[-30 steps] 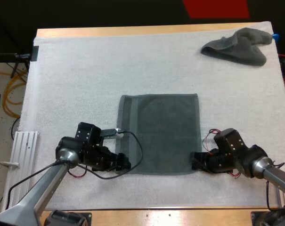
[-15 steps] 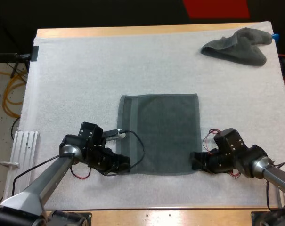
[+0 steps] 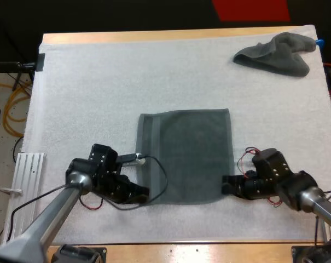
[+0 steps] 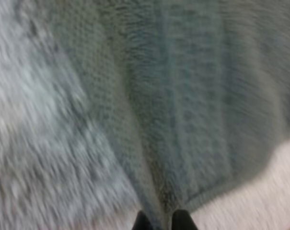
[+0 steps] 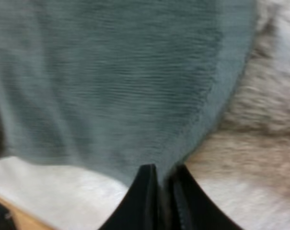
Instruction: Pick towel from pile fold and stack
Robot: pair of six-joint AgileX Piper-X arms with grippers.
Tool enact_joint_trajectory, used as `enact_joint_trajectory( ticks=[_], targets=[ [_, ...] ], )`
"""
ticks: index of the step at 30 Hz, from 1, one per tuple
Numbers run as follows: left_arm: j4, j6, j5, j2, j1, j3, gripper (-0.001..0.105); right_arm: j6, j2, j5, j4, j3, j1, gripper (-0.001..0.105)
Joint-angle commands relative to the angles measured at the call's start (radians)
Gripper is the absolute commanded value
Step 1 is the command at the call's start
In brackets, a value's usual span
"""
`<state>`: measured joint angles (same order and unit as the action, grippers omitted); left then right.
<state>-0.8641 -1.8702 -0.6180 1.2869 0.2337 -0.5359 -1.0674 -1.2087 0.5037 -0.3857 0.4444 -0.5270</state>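
Note:
A dark grey-green towel lies spread flat in the middle of the white mat. My left gripper is shut on the towel's near left corner; the left wrist view has its fingertips pinching the towel's hem. My right gripper is shut on the near right corner, and the right wrist view has its fingers closed on the towel's edge. A crumpled towel lies at the far right of the mat.
The wooden table edge runs along the near side. A white slotted rail lies at the left, beside the mat.
My left gripper has slid to the towel's near left corner and shut on it. The near edge of the towel has lifted slightly. The right gripper has shifted a little.

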Motion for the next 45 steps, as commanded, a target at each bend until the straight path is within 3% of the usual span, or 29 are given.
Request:
enact_joint_trajectory(
  ticks=[1, 7, 12, 16, 24, 29, 35, 41, 45],
  targets=[
    [-0.054, 0.02, -0.001, -0.038, 0.004, 0.002, 0.0, 0.004, 0.04, 0.011, -0.01, 0.003, -0.003, 0.0],
    [-0.212, 0.036, -0.001, -0.232, 0.004, 0.002, 0.0, 0.055, 0.229, 0.01, -0.172, 0.003, -0.003, 0.0],
    [-0.206, 0.018, -0.009, -0.309, 0.004, 0.002, 0.0, 0.06, 0.329, -0.009, -0.262, 0.003, -0.003, 0.0],
    [-0.103, -0.044, -0.008, -0.283, 0.004, 0.002, 0.0, 0.128, 0.317, -0.043, -0.199, 0.003, -0.003, 0.0],
    [0.22, -0.213, -0.018, -0.142, -0.005, 0.002, 0.0, 0.251, 0.151, -0.097, 0.139, 0.003, 0.0, 0.0],
    [0.413, -0.276, -0.014, -0.048, -0.005, 0.002, 0.0, 0.334, -0.006, -0.12, 0.333, 0.022, 0.076, 0.0],
    [0.618, -0.332, 0.05, 0.036, -0.005, 0.002, 0.0, 0.338, -0.162, -0.061, 0.423, 0.094, 0.178, 0.0],
    [0.758, -0.357, 0.123, 0.108, -0.035, 0.002, 0.0, 0.33, -0.293, -0.042, 0.464, 0.172, 0.198, 0.0],
    [0.81, -0.357, 0.112, 0.146, -0.071, 0.002, 0.0, 0.33, -0.348, -0.057, 0.484, 0.2, 0.198, 0.0]
  ],
)
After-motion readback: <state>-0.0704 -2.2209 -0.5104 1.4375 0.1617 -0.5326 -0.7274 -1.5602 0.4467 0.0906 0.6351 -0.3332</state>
